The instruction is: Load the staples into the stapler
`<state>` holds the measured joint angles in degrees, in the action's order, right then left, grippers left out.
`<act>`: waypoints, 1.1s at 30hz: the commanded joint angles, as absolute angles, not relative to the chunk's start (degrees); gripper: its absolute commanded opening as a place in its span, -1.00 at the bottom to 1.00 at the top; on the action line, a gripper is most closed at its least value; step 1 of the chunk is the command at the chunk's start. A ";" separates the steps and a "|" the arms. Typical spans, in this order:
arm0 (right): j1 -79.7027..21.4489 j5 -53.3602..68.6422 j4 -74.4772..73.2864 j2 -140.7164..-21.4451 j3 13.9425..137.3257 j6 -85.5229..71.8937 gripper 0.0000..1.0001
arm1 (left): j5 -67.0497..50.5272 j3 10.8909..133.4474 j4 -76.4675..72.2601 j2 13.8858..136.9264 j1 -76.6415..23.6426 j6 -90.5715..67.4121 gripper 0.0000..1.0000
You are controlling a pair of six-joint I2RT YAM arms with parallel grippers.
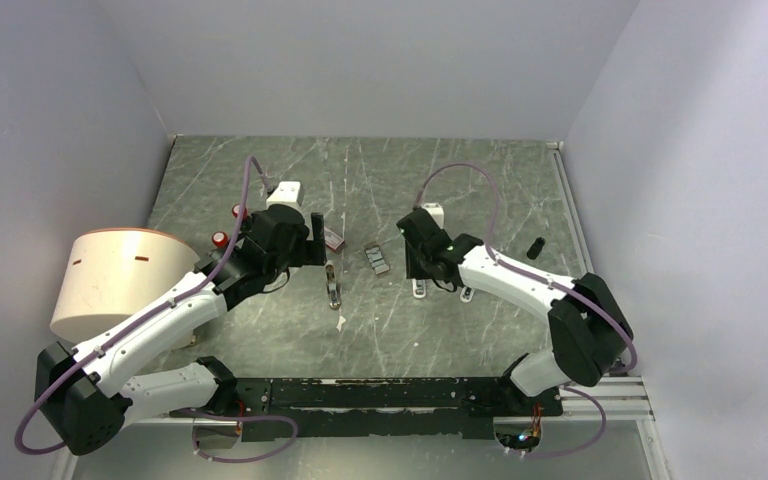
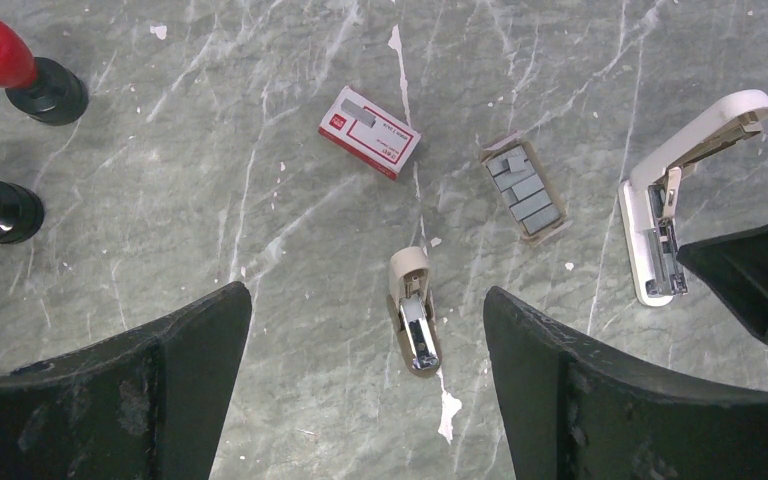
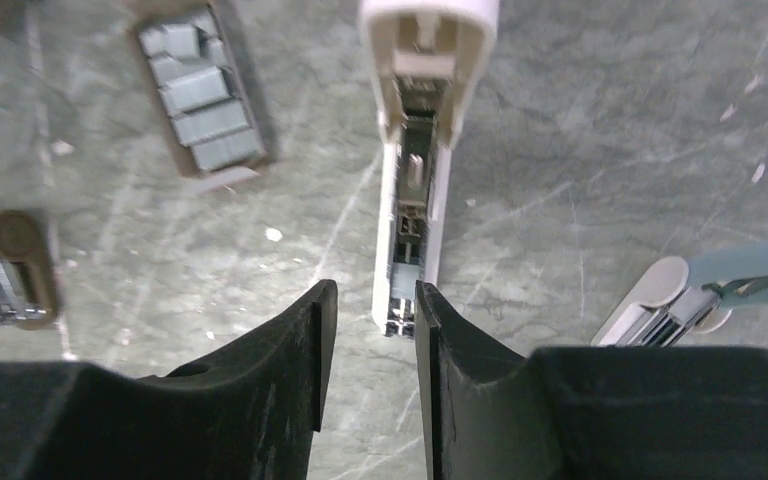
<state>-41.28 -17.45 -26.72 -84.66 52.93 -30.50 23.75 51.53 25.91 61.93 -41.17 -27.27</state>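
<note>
stapler [image 2: 412,318] lay open on table [image 2: 210,200], long axis along left gripper [image 2: 363,300] reach, framed by its wide empty jaws. staples [image 2: 525,190] just right (nearer right gripper [image 3: 372,295], jaws narrowly parted, holding nothing).

Stubby tan stapler [image 2: 412,312] flat on table, grey metal inside exposed; ribbed grey staples [image 2: 526,190] nearby, apart.
</note>
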 commanded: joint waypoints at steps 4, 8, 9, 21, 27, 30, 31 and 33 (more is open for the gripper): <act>-41.00 -15.99 -25.77 -84.90 59.57 -27.49 -0.16 | 24.64 52.35 23.93 59.40 -40.95 -27.16 0.80; -42.71 -13.31 -22.91 -88.11 62.95 -23.25 0.14 | 26.14 51.62 22.77 56.28 -40.95 -26.92 0.81; -43.15 -13.30 -22.58 -89.34 63.92 -22.44 0.17 | 26.34 51.07 22.28 55.25 -40.95 -26.85 0.81; -44.32 -12.79 -26.12 -108.96 76.84 -18.39 -0.08 | 27.51 47.99 19.55 50.68 -40.90 -26.20 0.82; -44.47 -12.33 -25.90 -111.82 77.79 -19.19 0.00 | 27.46 47.99 19.18 51.28 -40.96 -26.33 0.82; -44.48 -12.56 -25.69 -112.40 77.78 -19.09 0.00 | 27.47 48.07 19.31 51.74 -40.95 -26.45 0.82; -44.47 -12.64 -25.58 -112.63 77.78 -19.04 0.00 | 27.49 48.10 19.40 51.80 -40.91 -26.53 0.82; -44.47 -12.74 -25.28 -112.89 77.72 -18.94 -0.02 | 27.51 48.16 19.51 52.02 -40.95 -26.55 0.82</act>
